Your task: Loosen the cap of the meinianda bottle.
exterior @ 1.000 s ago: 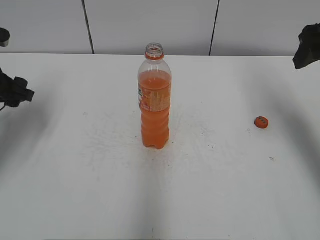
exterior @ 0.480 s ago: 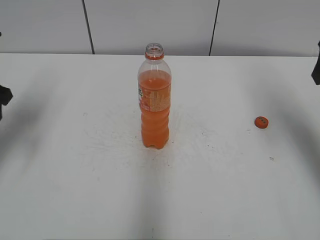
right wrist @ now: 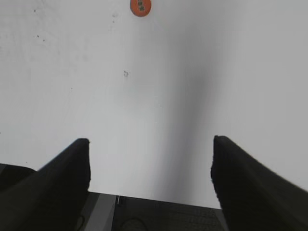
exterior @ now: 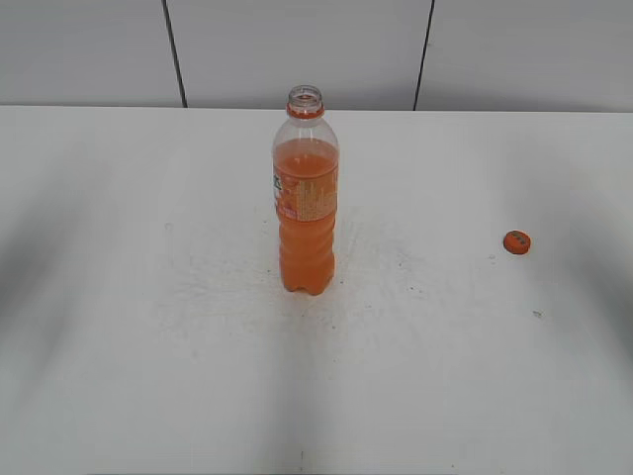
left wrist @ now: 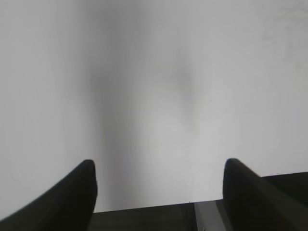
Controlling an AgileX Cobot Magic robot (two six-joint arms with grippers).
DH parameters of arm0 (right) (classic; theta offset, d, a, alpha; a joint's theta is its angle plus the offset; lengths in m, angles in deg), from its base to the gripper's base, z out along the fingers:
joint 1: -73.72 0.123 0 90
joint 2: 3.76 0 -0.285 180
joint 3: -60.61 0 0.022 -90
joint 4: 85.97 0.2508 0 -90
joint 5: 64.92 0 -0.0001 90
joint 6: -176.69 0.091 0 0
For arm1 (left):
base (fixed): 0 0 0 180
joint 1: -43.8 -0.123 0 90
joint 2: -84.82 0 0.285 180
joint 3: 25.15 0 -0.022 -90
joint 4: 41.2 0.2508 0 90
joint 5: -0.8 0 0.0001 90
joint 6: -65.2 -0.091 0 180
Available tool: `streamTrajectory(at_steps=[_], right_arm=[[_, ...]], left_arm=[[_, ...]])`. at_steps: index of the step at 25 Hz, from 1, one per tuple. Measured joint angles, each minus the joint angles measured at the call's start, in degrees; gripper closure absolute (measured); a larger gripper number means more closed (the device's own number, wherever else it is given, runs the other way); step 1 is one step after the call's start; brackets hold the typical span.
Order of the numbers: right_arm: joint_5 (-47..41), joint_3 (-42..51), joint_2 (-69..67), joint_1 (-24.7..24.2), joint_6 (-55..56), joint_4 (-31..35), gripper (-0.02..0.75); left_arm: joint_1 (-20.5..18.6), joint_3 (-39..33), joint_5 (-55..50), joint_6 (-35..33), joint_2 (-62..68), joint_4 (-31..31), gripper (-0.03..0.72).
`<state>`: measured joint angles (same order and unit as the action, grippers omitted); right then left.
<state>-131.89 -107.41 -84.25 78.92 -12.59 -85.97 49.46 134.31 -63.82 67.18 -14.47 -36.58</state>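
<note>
— Meinianda bottle [exterior: 306,198]: upright near the middle of the white table [exterior: 148,376], orange drink up to the shoulder, label band around the middle, ribbed lower body below. Mouth uncovered, orange neck ring showing just under it.

— And the cap [exterior: 516,241]?

— Off the bottle, lying flat on the table well to the right, apart from everything. Seen again at the top edge of the right wrist view [right wrist: 140,5], greyish mark facing up.

— Left gripper [left wrist: 159,175]?

— Out of the exterior view. Left wrist view: fingers [left wrist: 72,197] spread wide, nothing between them, only bare table with soft grey shadow underneath.

— Right gripper [right wrist: 150,161]?

— Same story: absent from the exterior view. Fingers [right wrist: 252,185] parted wide and empty above the table, cap far ahead of them, no contact. A few small dark specks on the surface nearby.
</note>
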Motion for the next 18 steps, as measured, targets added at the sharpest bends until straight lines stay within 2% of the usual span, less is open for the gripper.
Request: streamTrajectory(at_steps=[12, 18], right_arm=[[8.20, 24.37, 14.89, 0.00, -0.01, 0.43, 0.152], [12.19, 34.38, 29.31, 0.00, 0.40, 0.61, 0.152]], left_arm=[[0.00, -14.43, 6.75, -0.03, -22.07, -0.77, 0.193], [0.00, -21.65, 7.56, -0.03, -32.13, -1.13, 0.195]])
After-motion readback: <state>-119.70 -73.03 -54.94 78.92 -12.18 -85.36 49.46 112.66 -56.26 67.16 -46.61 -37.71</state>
